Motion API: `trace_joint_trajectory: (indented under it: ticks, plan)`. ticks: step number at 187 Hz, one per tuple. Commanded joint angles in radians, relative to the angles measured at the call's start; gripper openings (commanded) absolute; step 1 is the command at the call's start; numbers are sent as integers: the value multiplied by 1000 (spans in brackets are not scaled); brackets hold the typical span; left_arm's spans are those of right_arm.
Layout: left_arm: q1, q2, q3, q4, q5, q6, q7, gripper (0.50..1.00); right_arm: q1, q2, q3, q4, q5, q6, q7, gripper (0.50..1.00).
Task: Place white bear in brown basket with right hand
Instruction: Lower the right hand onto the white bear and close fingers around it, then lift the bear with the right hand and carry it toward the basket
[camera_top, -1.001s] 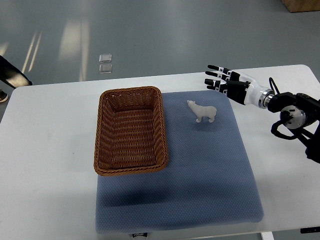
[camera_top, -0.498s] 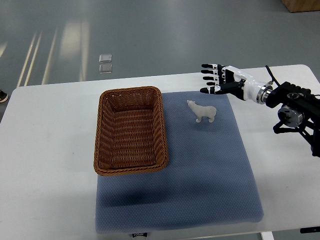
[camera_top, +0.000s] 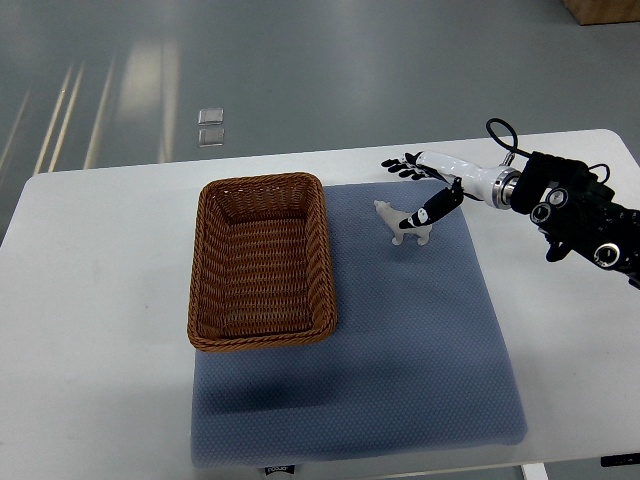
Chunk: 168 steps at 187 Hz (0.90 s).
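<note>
A small white bear (camera_top: 404, 226) stands on the blue mat (camera_top: 400, 350), just right of the brown wicker basket (camera_top: 260, 260), which holds nothing. My right hand (camera_top: 418, 188) reaches in from the right edge and hovers over the bear. Its fingers (camera_top: 398, 166) are spread behind the bear and the thumb (camera_top: 432, 208) crosses the bear's back. The hand is open and not closed on the bear. No left arm shows.
The mat lies on a white table (camera_top: 90, 300) whose far edge borders a grey floor. My right forearm and its cables (camera_top: 570, 205) occupy the table's right side. A small clear item (camera_top: 210, 126) lies on the floor beyond the table.
My right hand has moved left and down towards the bear, from beside the mat's far right corner to directly over the bear, rotating so the thumb now lies across it.
</note>
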Motion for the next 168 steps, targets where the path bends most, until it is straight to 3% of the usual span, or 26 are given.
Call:
trace_joint_trajectory:
  ticks: [1, 25, 59, 84, 113, 168]
  plan:
    - [0, 0, 1, 0, 0, 0, 0, 1000, 17, 13, -68, -1, -14, -67, 1, 911]
    - [0, 0, 1, 0, 0, 0, 0, 1000, 20, 21, -124, -6, -14, -121, 1, 907]
    - [0, 0, -1, 0, 0, 0, 0, 1000, 20, 21, -131, -7, -21, -124, 1, 897]
    - [0, 0, 1, 0, 0, 0, 0, 1000, 20, 21, -142, -7, -67, -126, 1, 801]
    - [0, 0, -1, 0, 0, 0, 0, 1000, 22, 19, -153, -7, -77, -143, 1, 785]
    - [0, 0, -1, 0, 0, 0, 0, 1000, 25, 18, -154, -3, -81, -143, 23, 523]
